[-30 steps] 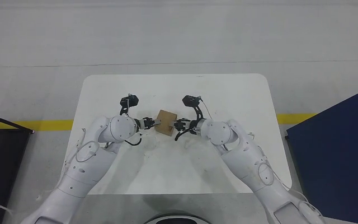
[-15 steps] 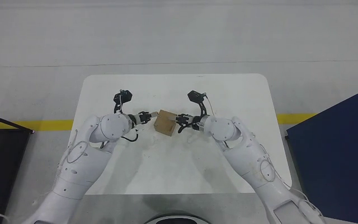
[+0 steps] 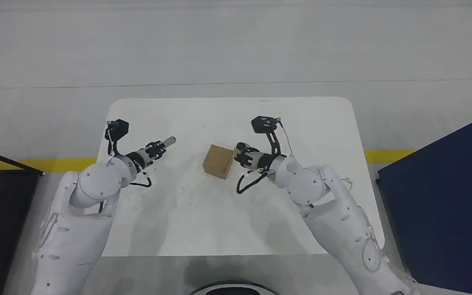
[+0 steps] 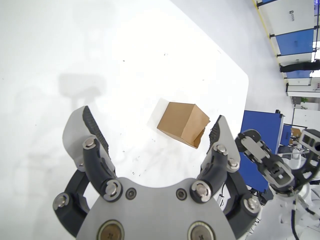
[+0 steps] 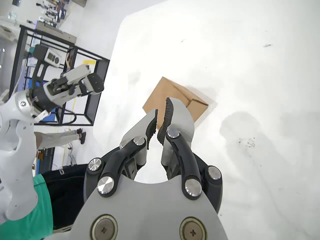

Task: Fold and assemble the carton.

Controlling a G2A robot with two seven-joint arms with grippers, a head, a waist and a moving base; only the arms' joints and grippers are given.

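A small brown carton (image 3: 218,161) lies folded into a box on the white table (image 3: 310,125), near its middle. My left gripper (image 3: 167,141) hangs well to the left of it, open and holding nothing. In the left wrist view the carton (image 4: 181,124) sits beyond the spread fingers (image 4: 90,126), with one loose end flap facing the other arm. My right gripper (image 3: 239,152) is shut and holds nothing, its tips just beside the carton's right edge. The right wrist view shows its closed fingertips (image 5: 162,112) in front of the carton (image 5: 172,88).
The table top around the carton is bare, with a few dark scuff marks. A blue panel (image 3: 435,192) stands off the table's right side. A black frame (image 3: 15,173) stands off its left side.
My left gripper has drawn back to the left, away from the carton, and now stands open. My right gripper stays beside the carton. The carton rests alone on the table.
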